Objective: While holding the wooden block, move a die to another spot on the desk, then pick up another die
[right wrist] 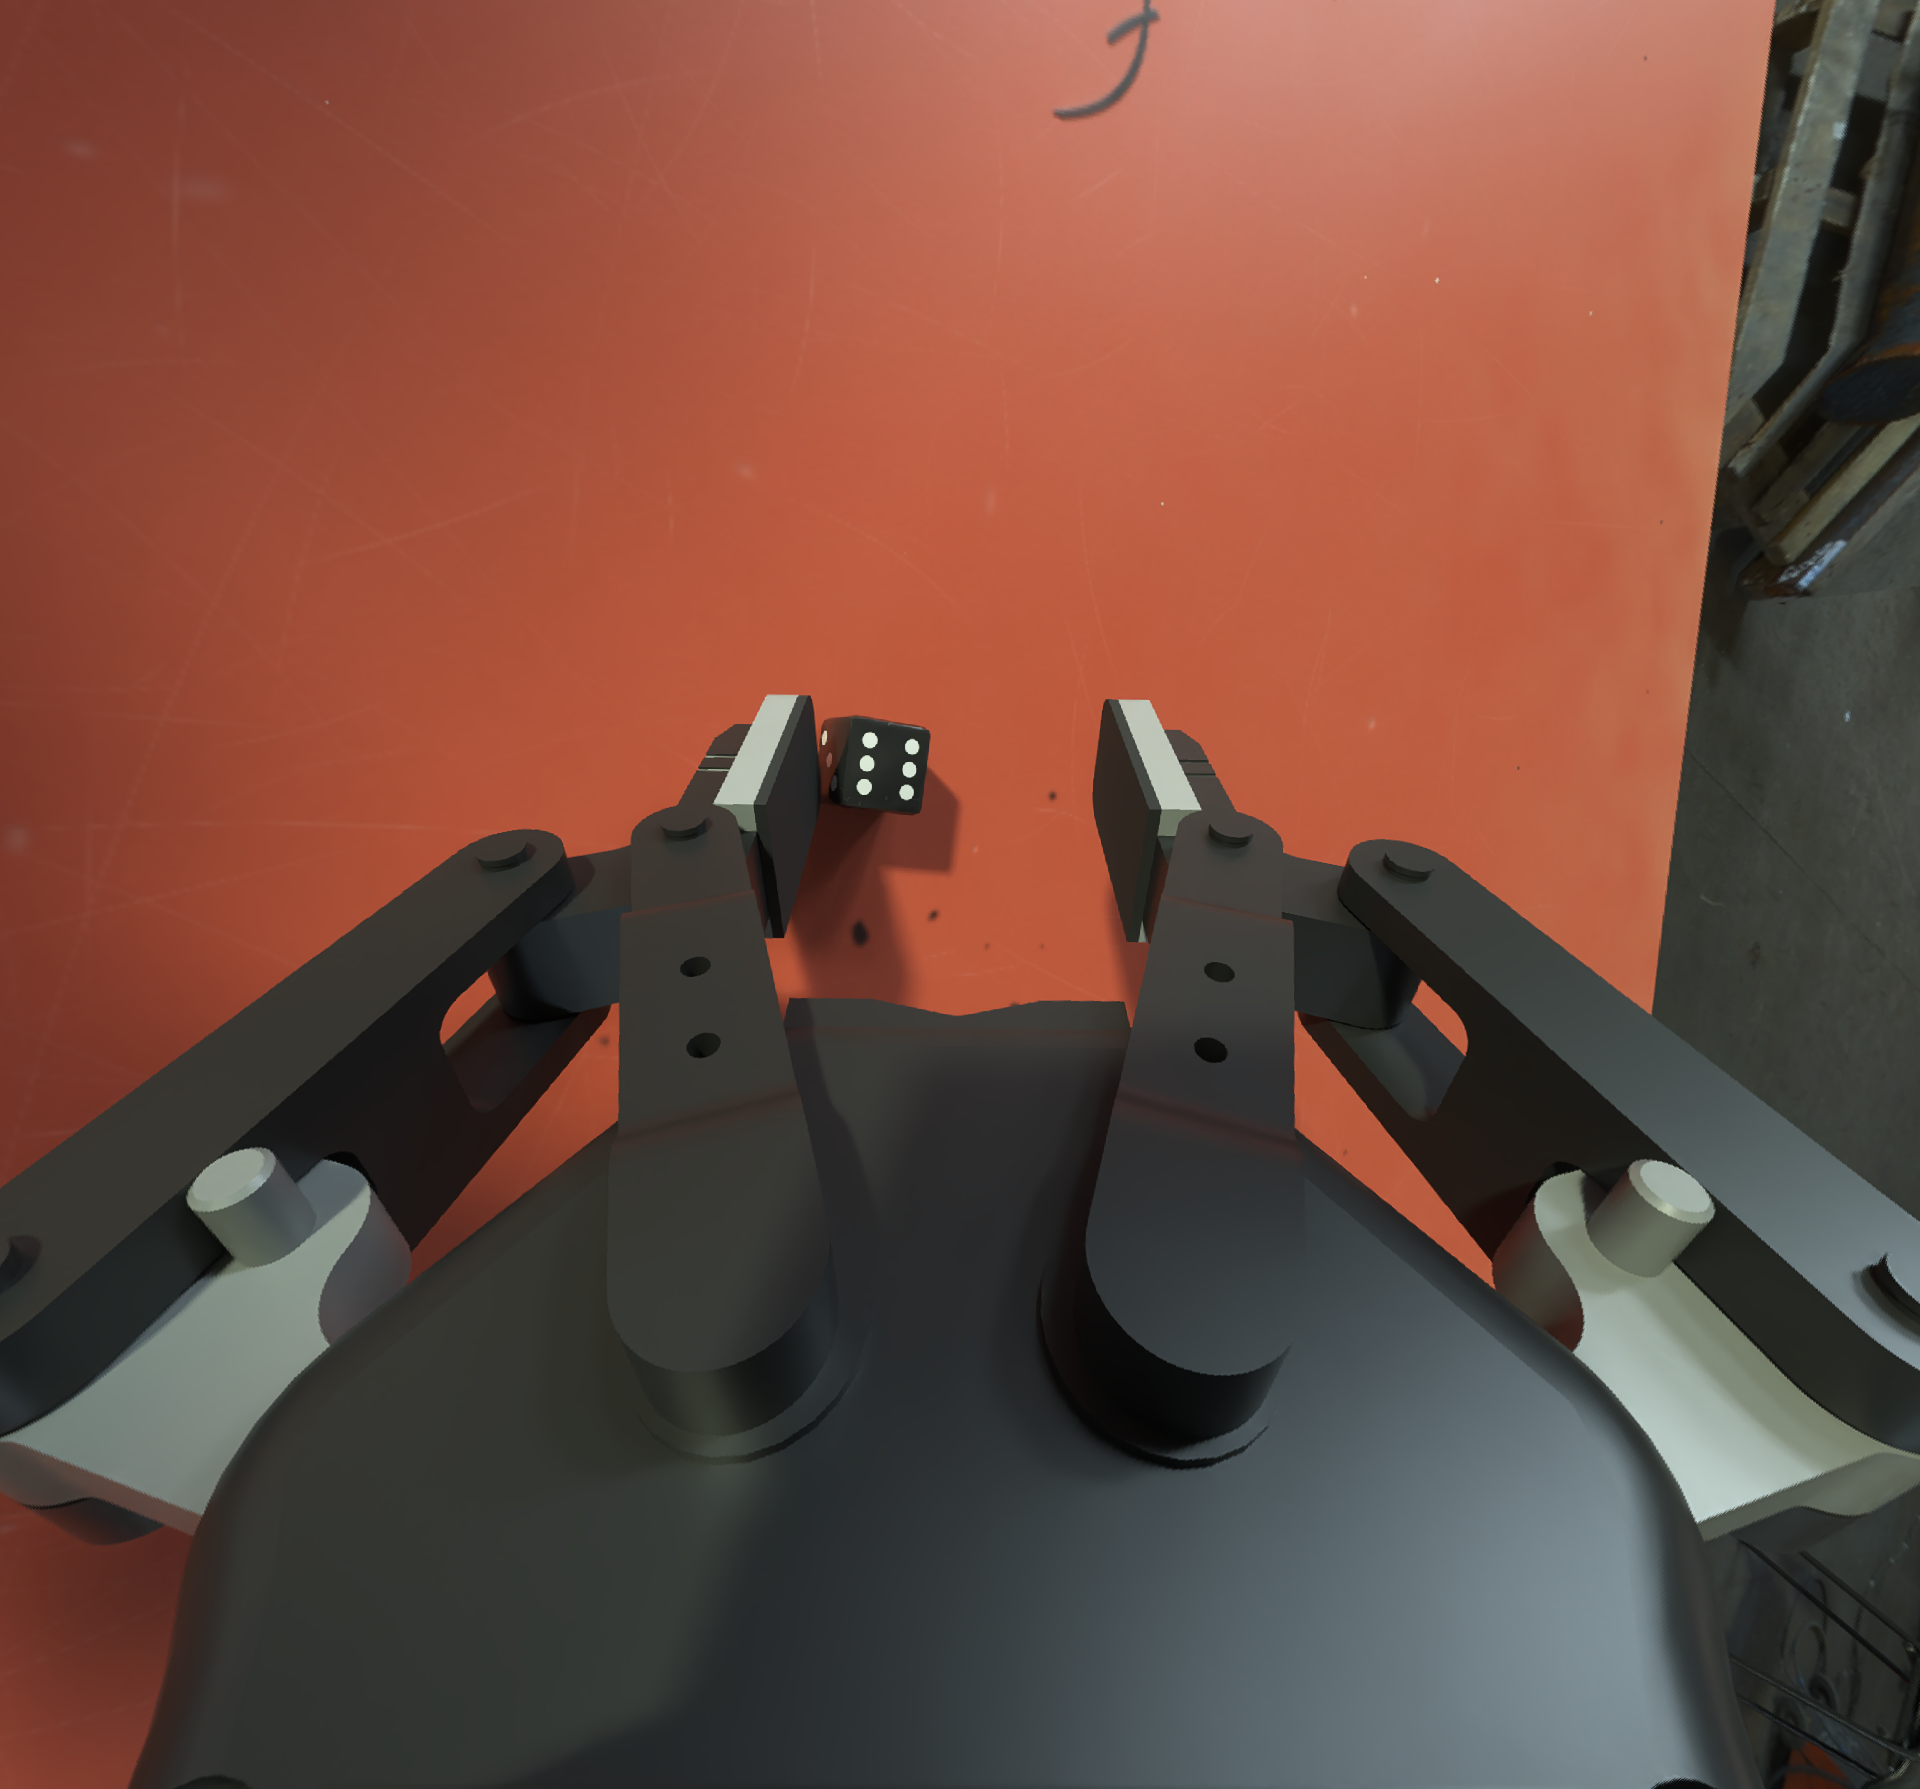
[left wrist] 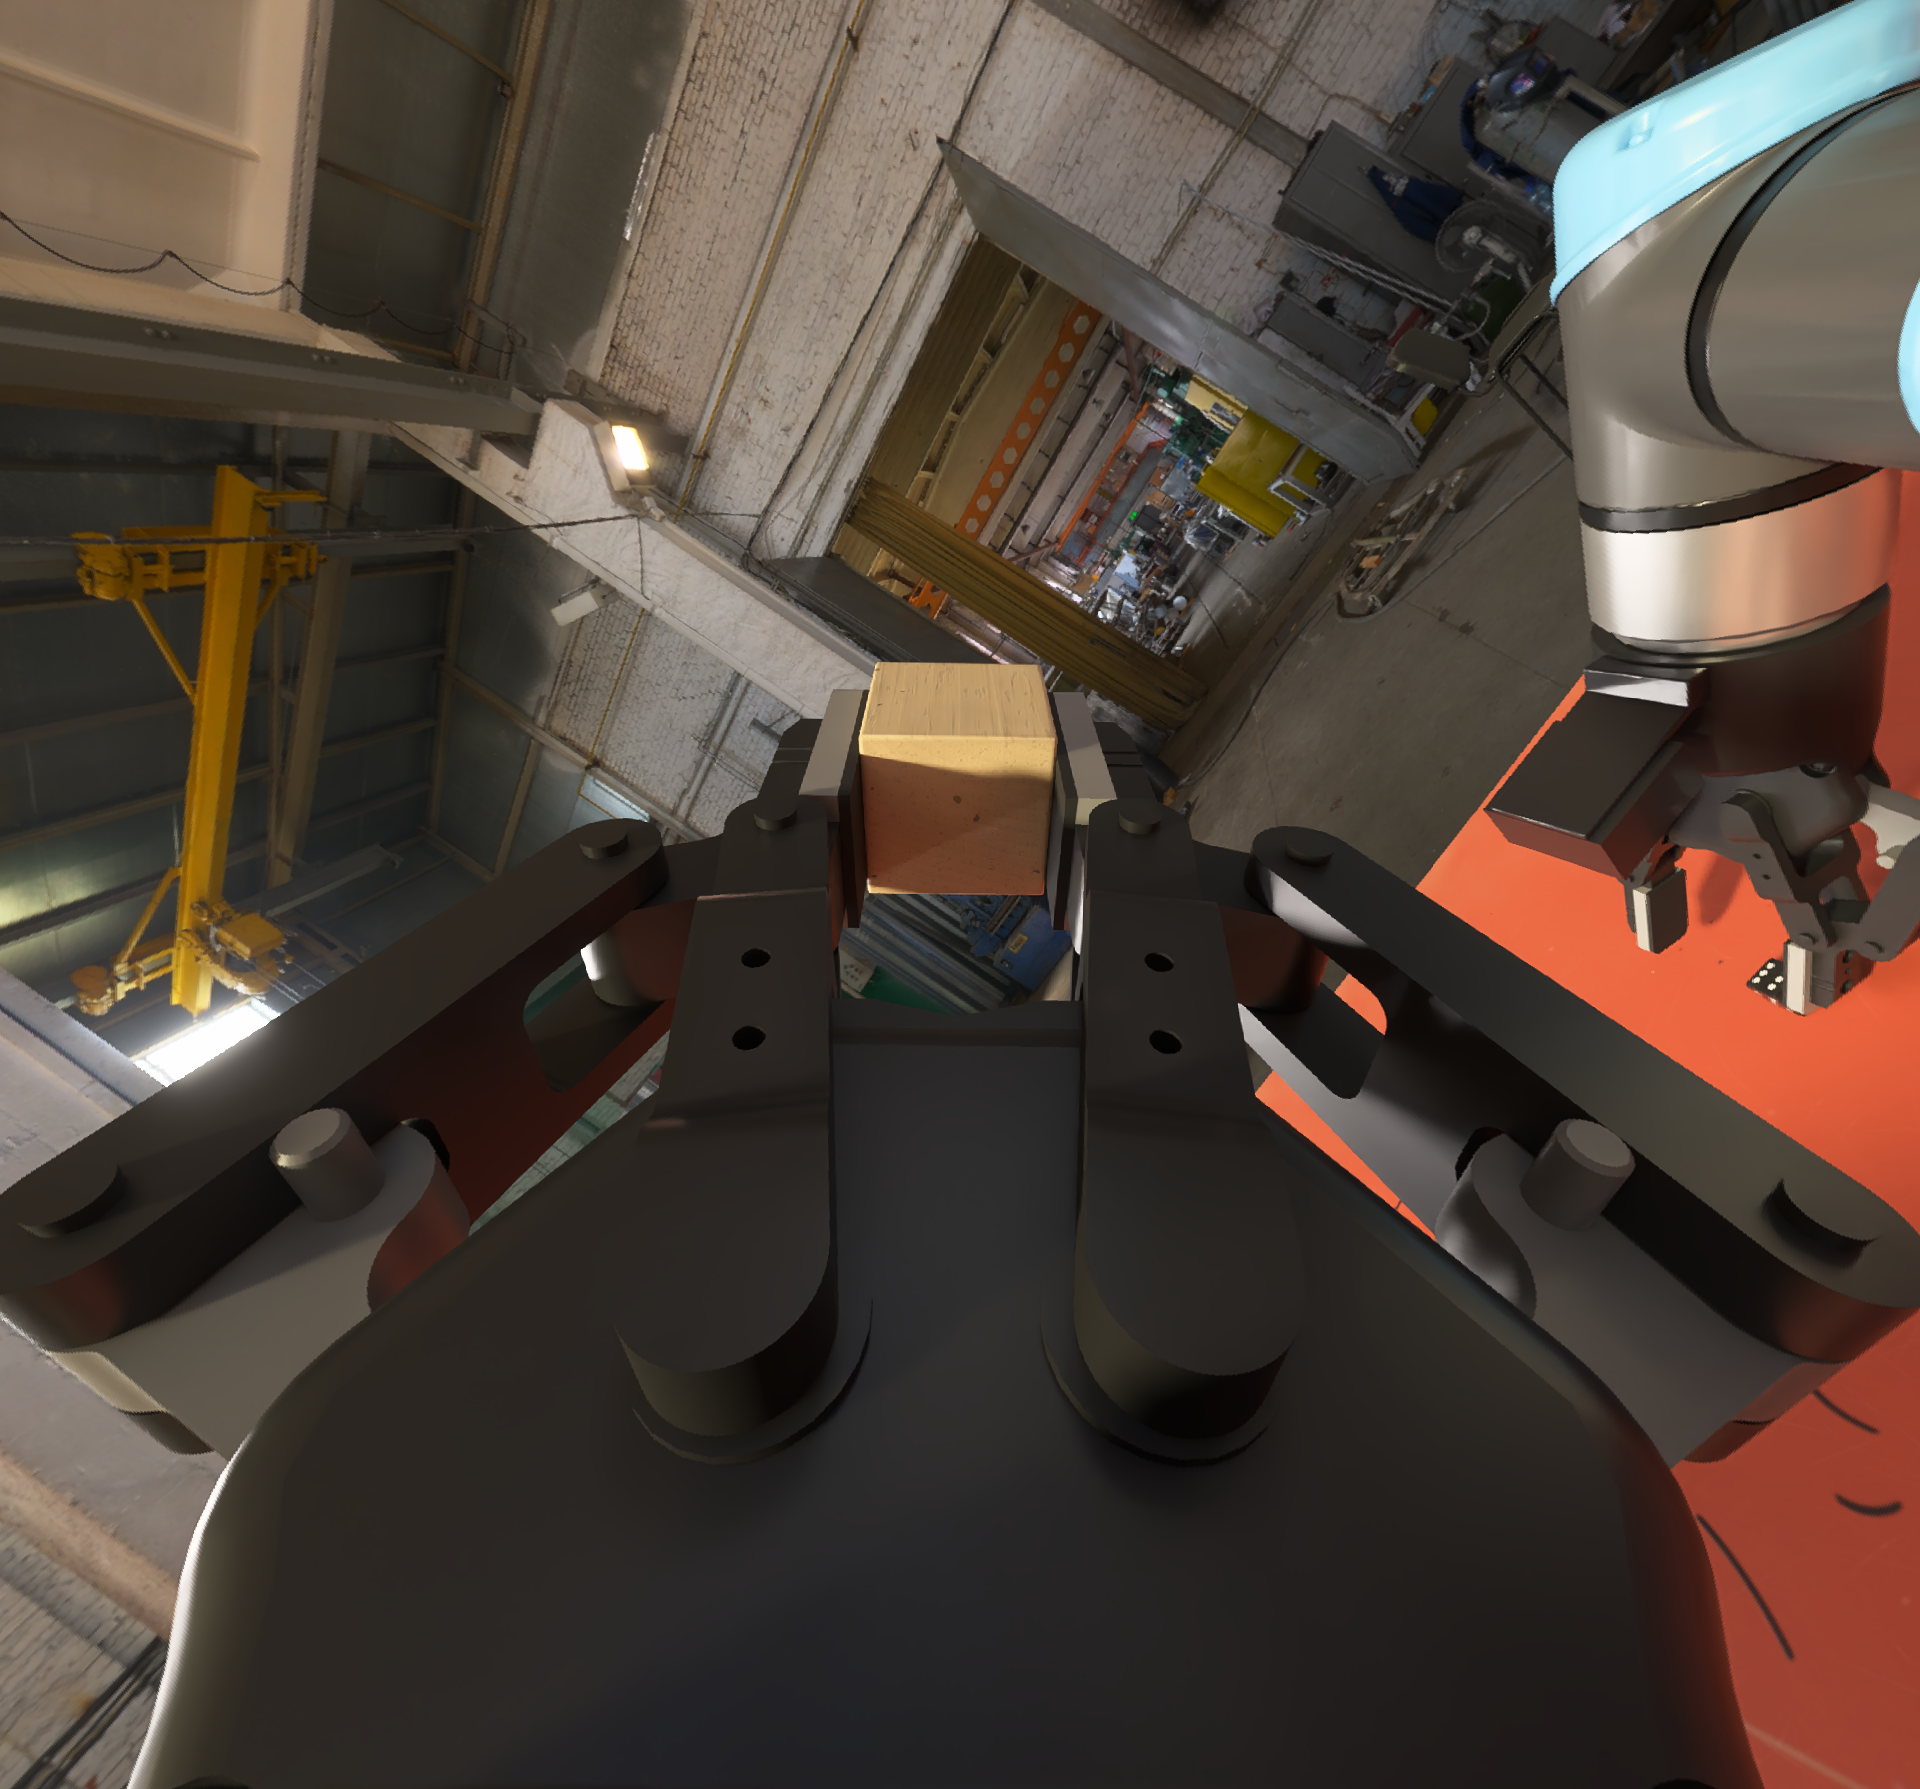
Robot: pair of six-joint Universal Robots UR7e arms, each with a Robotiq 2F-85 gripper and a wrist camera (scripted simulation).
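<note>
My left gripper (left wrist: 954, 783) is shut on the wooden block (left wrist: 954, 778), a light tan cube held in the air off the desk's edge. My right gripper (right wrist: 956, 752) is open and points down at the red desk (right wrist: 935, 389). A black die with white pips (right wrist: 881, 765) lies on the desk between its fingers, close against the left finger pad (right wrist: 784, 778), tilted slightly. The left wrist view shows the right gripper (left wrist: 1735, 950) farther off, just above the desk, with the die (left wrist: 1768, 981) beside its fingertip. No other die is in view.
The red desk has dark pen-like marks (right wrist: 1112, 66) at its far side. Its right edge (right wrist: 1714, 596) drops to a grey floor with pallets (right wrist: 1829, 337). The right arm's wrist (left wrist: 1745, 389) stands above the desk (left wrist: 1558, 1012).
</note>
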